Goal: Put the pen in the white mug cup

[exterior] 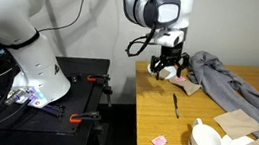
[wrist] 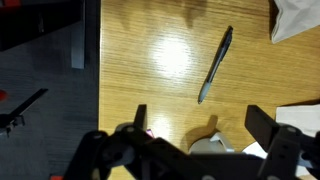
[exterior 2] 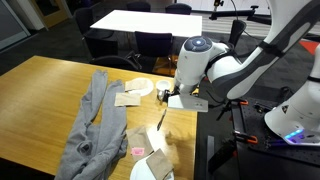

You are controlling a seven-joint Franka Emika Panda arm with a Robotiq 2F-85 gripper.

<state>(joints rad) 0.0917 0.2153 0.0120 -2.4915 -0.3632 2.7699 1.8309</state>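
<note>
The pen (exterior: 177,105) is a thin dark stick lying flat on the wooden table; it also shows in the wrist view (wrist: 216,63). The white mug cup (exterior: 203,141) stands near the table's front edge, apart from the pen. It shows at the bottom of an exterior view (exterior 2: 148,170), and in the wrist view (wrist: 208,146) with its handle pointing toward the pen. My gripper (exterior: 168,71) hovers above the table beyond the pen's far end, open and empty, as seen in both exterior views (exterior 2: 170,99) and the wrist view (wrist: 200,115).
A grey cloth (exterior: 237,82) lies over the far right of the table. A shallow white dish (exterior: 171,69) sits by the gripper. Brown paper pieces (exterior: 237,122) lie beside the mug, and a small pink item (exterior: 159,141) lies near the table's left edge.
</note>
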